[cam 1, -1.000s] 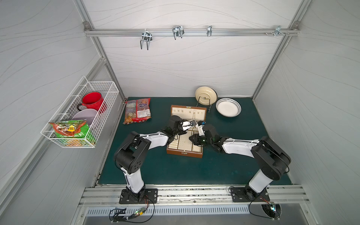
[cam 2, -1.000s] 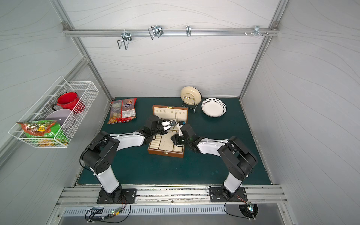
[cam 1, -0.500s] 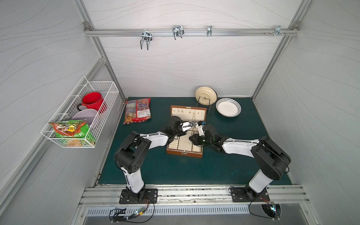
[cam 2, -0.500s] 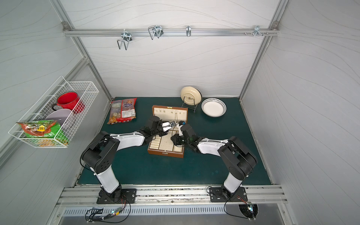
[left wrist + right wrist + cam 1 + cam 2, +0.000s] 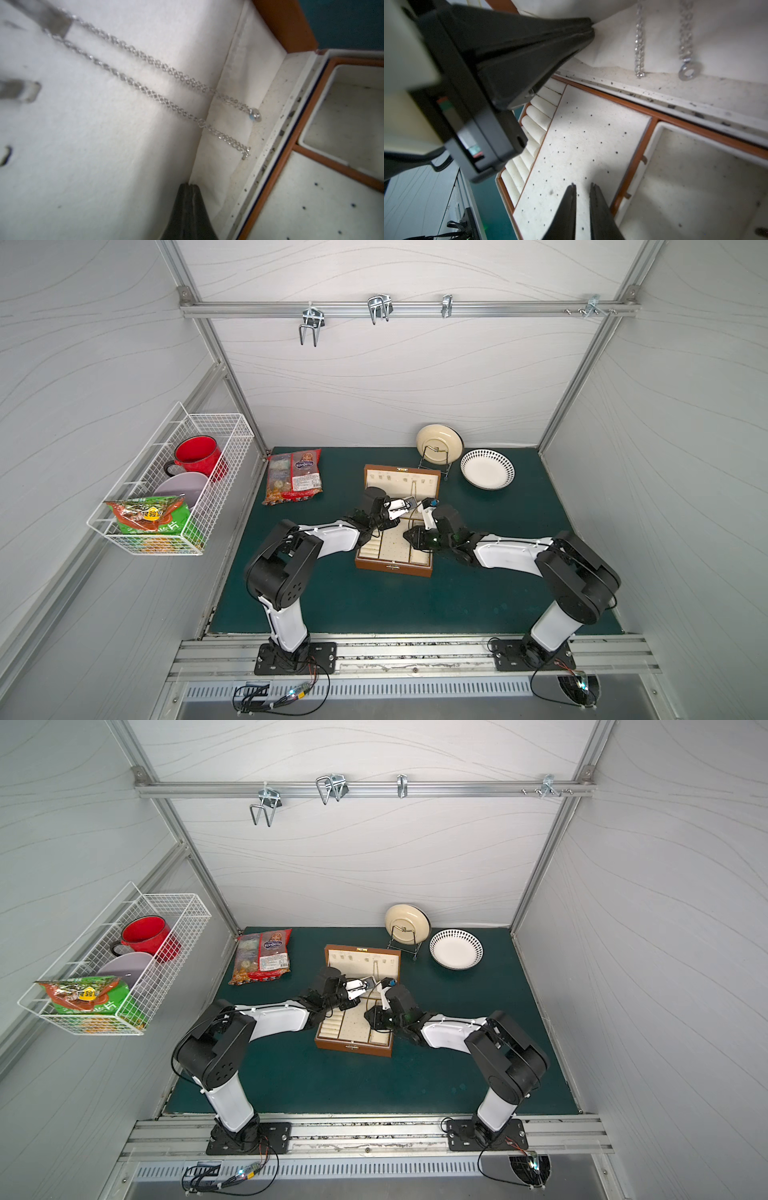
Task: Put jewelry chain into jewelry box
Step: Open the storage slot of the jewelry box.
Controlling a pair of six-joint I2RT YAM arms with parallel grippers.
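The jewelry box [image 5: 392, 568] [image 5: 353, 1048] stands open mid-table, its lid upright. The jewelry chain [image 5: 145, 56] [image 5: 639, 41] hangs from a lid hook in two silver strands. Its ends, one with a small ring, rest on the cloth pocket at the lid's base. It shows as a thin line in both top views [image 5: 413, 491] [image 5: 376, 973]. My left gripper [image 5: 190, 185] [image 5: 406, 504] [image 5: 591, 27] is shut, its tip at that pocket's cloth edge beside the strands; whether cloth is nipped I cannot tell. My right gripper [image 5: 583, 185] [image 5: 409, 536] hovers over the dotted middle tray section, jaws slightly apart and empty.
A candy bag [image 5: 295, 477] lies at the back left. A cream plate on a wire stand [image 5: 439, 443] and a dotted bowl [image 5: 487, 468] are at the back right. A wire basket [image 5: 174, 485] with a red mug [image 5: 197, 454] hangs on the left wall.
My left gripper's jaws have closed from partly open to shut at the lid's pocket. The right arm and the chain have stayed where they were.
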